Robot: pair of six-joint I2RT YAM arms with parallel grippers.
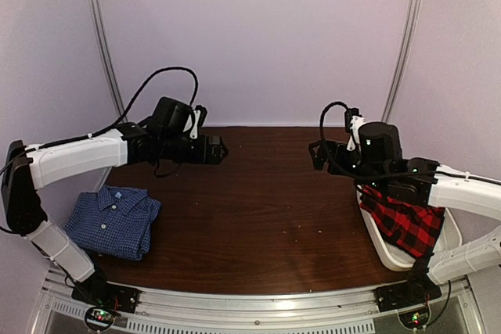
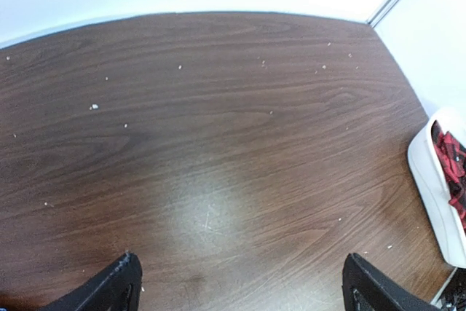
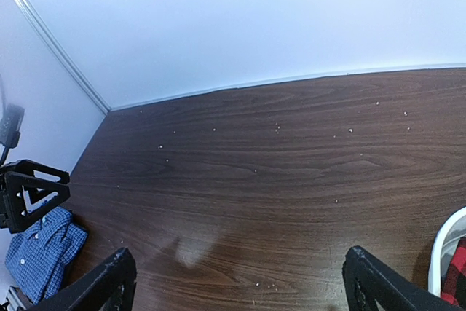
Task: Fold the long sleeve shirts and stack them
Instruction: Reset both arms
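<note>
blue shirt folded, plaid shirt crumpled

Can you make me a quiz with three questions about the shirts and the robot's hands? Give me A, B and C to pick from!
1. What colour is the folded shirt at the near left corner of the table?
A. blue
B. green
C. yellow

2. Where is the red-and-black plaid shirt?
A. spread flat mid-table
B. draped in the white tub at the right
C. on top of the folded shirt

3. How are the left hand and the right hand?
A. both shut on cloth
B. one open, one shut
C. both open, holding nothing

Answers:
1 A, its fine check is blue and white.
2 B, the plaid cloth lies inside the tub's rim.
3 C, each wrist view shows a wide gap with only bare wood in it.
</note>
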